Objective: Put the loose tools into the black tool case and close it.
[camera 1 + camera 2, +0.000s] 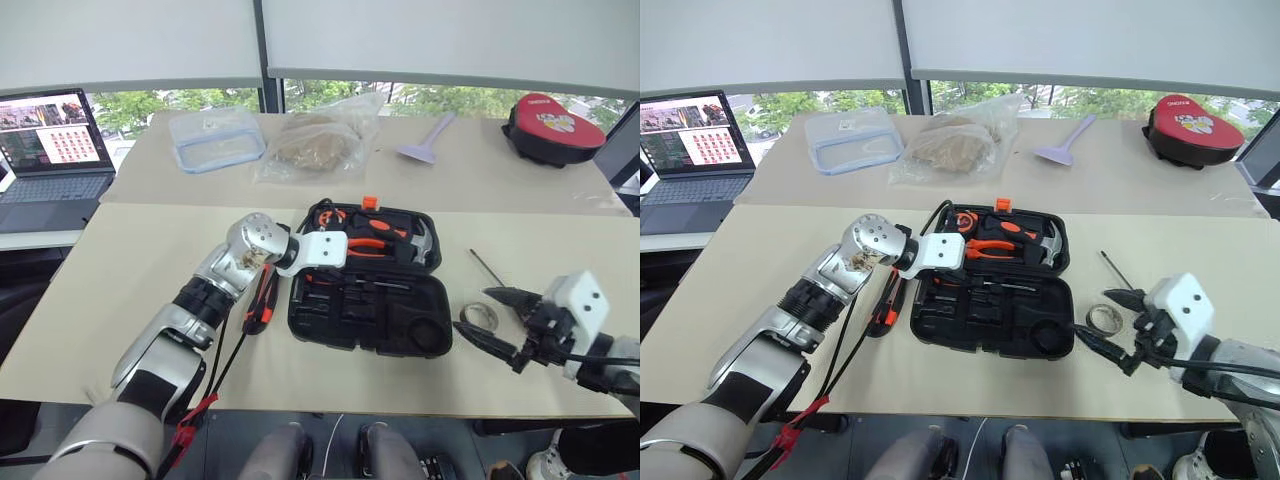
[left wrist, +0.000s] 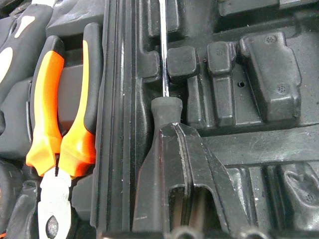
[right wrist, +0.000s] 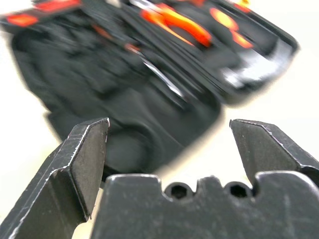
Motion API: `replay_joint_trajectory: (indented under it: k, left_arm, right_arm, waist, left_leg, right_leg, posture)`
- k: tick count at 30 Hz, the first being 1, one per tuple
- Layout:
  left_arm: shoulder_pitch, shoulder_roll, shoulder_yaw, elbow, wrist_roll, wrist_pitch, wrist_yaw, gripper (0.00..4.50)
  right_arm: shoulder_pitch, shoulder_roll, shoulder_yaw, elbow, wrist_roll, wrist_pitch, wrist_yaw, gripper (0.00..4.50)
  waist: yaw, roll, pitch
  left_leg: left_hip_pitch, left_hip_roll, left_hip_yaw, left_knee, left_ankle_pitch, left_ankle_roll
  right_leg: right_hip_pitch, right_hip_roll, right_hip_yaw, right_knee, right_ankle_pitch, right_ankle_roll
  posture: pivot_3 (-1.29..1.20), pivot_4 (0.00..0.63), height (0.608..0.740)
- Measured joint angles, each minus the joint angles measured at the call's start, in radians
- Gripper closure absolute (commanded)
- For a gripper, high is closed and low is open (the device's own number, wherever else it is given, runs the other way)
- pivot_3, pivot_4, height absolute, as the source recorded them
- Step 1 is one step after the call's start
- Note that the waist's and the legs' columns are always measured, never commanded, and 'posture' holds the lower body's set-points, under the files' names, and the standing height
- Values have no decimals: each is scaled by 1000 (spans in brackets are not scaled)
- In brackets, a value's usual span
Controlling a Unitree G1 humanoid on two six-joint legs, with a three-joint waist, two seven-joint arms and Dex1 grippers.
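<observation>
Black tool case (image 1: 370, 300) lies open on the table (image 1: 130, 290). Left pincer (image 2: 180, 149), closed tight, sits over its front half, touching a screwdriver (image 2: 163, 99) handle there. Right pincer (image 1: 497, 322), spread wide, hovers beside the tape roll (image 1: 479, 317).

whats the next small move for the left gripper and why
Probably open the left gripper and back away. It is shut against a screwdriver whose handle and shaft already lie along a recess in the case, beside the pliers. Once clear, the arm could go for the utility knife on the table left of the case.
</observation>
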Motion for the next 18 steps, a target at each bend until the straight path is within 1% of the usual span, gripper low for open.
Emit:
replay_joint_trajectory:
  k: [2,3,5,6,7,8,10,11,13,14,16,18]
  left_arm:
    - [16,0,32,-16,-38,60,-8,4475]
    - [24,2,59,-30,-71,113,-16,3981]
    - [44,28,127,-103,-169,235,-55,3313]
    - [68,83,180,-202,-268,340,-112,2953]
    - [75,112,210,-251,-314,387,-141,2632]
    - [85,151,246,-313,-374,448,-170,2210]
    - [99,204,299,-431,-477,564,-204,1507]
    - [106,215,308,-472,-511,600,-211,1173]
    - [134,234,320,-552,-586,675,-216,358]
    - [145,239,321,-576,-610,703,-215,75]
    - [170,255,325,-631,-652,749,-200,75]
    - [172,260,325,-659,-659,759,-177,75]
  right_arm:
    - [5,6,-30,34,-9,-2,-7,0]
    - [5,6,-49,63,-19,-2,-15,0]
    - [-5,2,-77,146,-38,-5,-20,0]
    - [-30,-13,-77,221,-55,-12,-14,0]
    - [-37,-21,-80,259,-65,-17,-14,0]
    - [-55,-32,-75,308,-78,-25,-7,0]
    - [-109,-50,-43,402,-106,-47,9,0]
    - [-134,-54,-23,434,-116,-54,16,0]
    - [-198,-55,30,515,-140,-77,28,0]
    - [-218,-55,51,547,-148,-86,31,0]
    - [-266,-54,105,621,-170,-106,51,0]
    - [-291,-51,138,660,-182,-121,60,0]
  waist:
    - [-2,0,0]
    - [-3,0,0]
    - [-8,0,0]
    - [-18,0,0]
    - [-23,0,0]
    - [-28,0,0]
    - [-32,2,-1]
    - [-32,2,-1]
    - [-32,2,-1]
    - [-30,2,-1]
    - [-28,3,-1]
    - [-27,3,-1]
  left_leg:
    - [-1,0,0,0,0,0]
    - [-2,0,0,0,0,0]
    - [-2,0,0,0,0,0]
    - [-2,0,1,-1,0,0]
    - [-2,1,1,-1,0,0]
    - [-1,1,1,-1,0,0]
    - [0,1,0,-1,0,-1]
    - [1,1,1,-1,0,-1]
    - [2,1,0,-1,0,-1]
    - [1,1,0,-1,0,-1]
    - [1,0,0,-1,0,-1]
    - [1,0,0,-1,1,-1]
  right_leg:
    - [-1,0,0,0,0,0]
    - [-2,0,0,0,0,0]
    - [-3,1,0,0,0,0]
    - [-4,1,0,1,0,0]
    - [-4,1,1,1,0,0]
    - [-4,1,0,1,0,0]
    - [-2,1,0,0,0,-1]
    - [-1,1,0,0,0,-1]
    - [0,1,1,0,0,-1]
    - [0,1,0,0,0,-1]
    - [0,0,0,0,0,-1]
    - [0,0,1,0,0,-1]
  posture:
    - [0,150,722]
    - [0,150,722]
    - [0,150,722]
    - [0,150,722]
    - [0,150,722]
    - [0,150,722]
    - [0,150,722]
    - [0,150,722]
    - [0,150,722]
    - [0,150,722]
    - [0,150,722]
    - [0,150,722]
